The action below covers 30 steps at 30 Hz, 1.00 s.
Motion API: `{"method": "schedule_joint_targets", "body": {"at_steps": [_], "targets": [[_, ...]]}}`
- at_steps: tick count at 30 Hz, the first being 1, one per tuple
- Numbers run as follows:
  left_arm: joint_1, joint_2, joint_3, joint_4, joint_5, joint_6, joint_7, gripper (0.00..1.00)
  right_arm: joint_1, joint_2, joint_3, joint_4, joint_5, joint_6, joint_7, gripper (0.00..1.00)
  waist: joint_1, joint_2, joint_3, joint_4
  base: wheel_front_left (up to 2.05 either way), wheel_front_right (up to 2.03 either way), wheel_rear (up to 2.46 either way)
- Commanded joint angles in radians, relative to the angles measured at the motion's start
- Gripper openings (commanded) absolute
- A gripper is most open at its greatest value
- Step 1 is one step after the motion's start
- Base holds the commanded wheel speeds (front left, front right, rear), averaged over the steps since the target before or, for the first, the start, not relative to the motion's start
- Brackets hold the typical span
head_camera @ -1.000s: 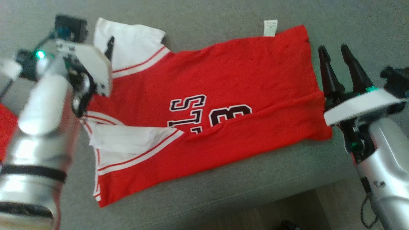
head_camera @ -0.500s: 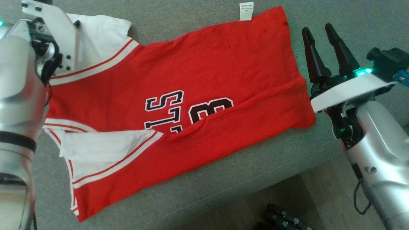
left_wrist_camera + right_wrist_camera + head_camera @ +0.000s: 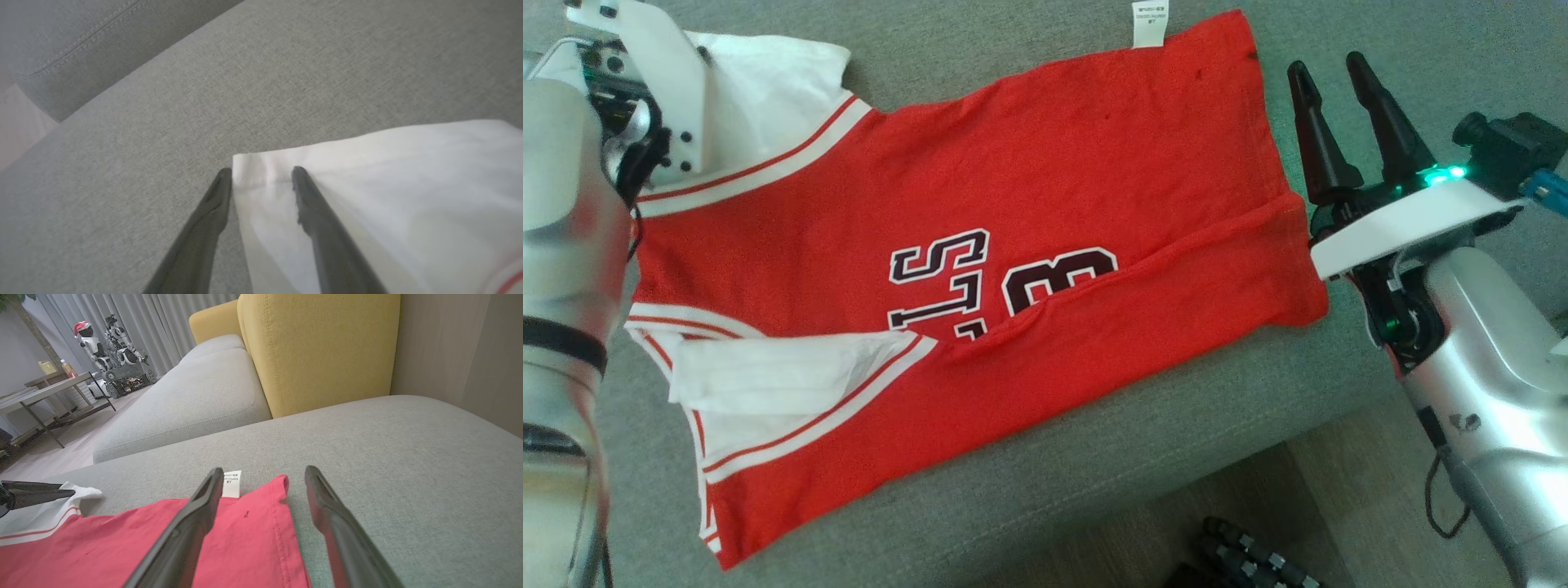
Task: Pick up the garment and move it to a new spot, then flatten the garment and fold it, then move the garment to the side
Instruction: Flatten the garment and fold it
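Red garment [image 3: 1029, 163], partly folded, lies across the frame's centre on a grey sofa cushion [image 3: 1143, 457]. Left gripper [image 3: 261, 171], spread, straddles the corner of its white sleeve [image 3: 388, 163]; right gripper [image 3: 1323, 69], spread, upper right, beside its edge.

Matt cloth garment [image 3: 1029, 180]; sofa [image 3: 1094, 465] seemingly coarse-woven fabric.

Living-room setting, possibly a robotics demo space dressed as a home. Grey fabric sofa [image 3: 184, 400] with long seat cushions and stitched seams. Yellow upholstered backrest [image 3: 318, 347] beside it. Floor-length grey curtains [image 3: 175, 310]. Pale wood floor [image 3: 41, 465]. Metal-legged bench [image 3: 49, 387] carrying bottles [image 3: 67, 368], which are blurred. Small robots [image 3: 114, 347] parked by the curtains, one in a red cap.
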Motion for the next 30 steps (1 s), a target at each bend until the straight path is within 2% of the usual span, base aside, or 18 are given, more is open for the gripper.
{"method": "schedule_joint_targets", "body": {"at_steps": [1,6,12,17,21,30], "targets": [[-0.044,0.024,0.02,-0.005,-0.015,-0.003,-0.003,0.0,-0.016,-0.023,0.01,-0.015,0.007,-0.001,-0.014,1.0,0.0,0.0,0.0,0.004,0.0,0.0,0.0],[-0.048,0.002,0.032,-0.003,-0.046,-0.003,-0.045,0.0,-0.023,-0.037,0.013,0.0,0.008,-0.001,-0.018,1.0,0.0,0.0,-0.01,0.027,0.0,0.0,0.0],[-0.028,-0.041,0.032,-0.036,-0.079,-0.005,-0.155,0.0,-0.045,-0.088,-0.001,0.031,0.032,-0.001,0.01,1.0,0.0,0.0,-0.043,0.102,0.0,0.0,0.0],[0.013,-0.065,0.003,-0.096,-0.079,-0.005,-0.246,0.0,-0.08,-0.143,-0.013,0.073,0.089,-0.001,0.102,1.0,0.0,0.0,-0.06,0.184,0.0,0.0,0.0],[0.044,-0.089,-0.007,-0.154,-0.092,-0.005,-0.28,0.0,-0.123,-0.201,-0.017,0.105,0.146,-0.001,0.194,1.0,0.0,0.0,-0.049,0.244,0.0,0.0,0.0],[0.107,-0.109,-0.031,-0.298,-0.103,0.003,-0.287,0.0,-0.186,-0.292,0.017,0.228,0.226,-0.001,0.378,1.0,0.0,0.0,-0.02,0.321,0.0,0.0,0.0]]}}
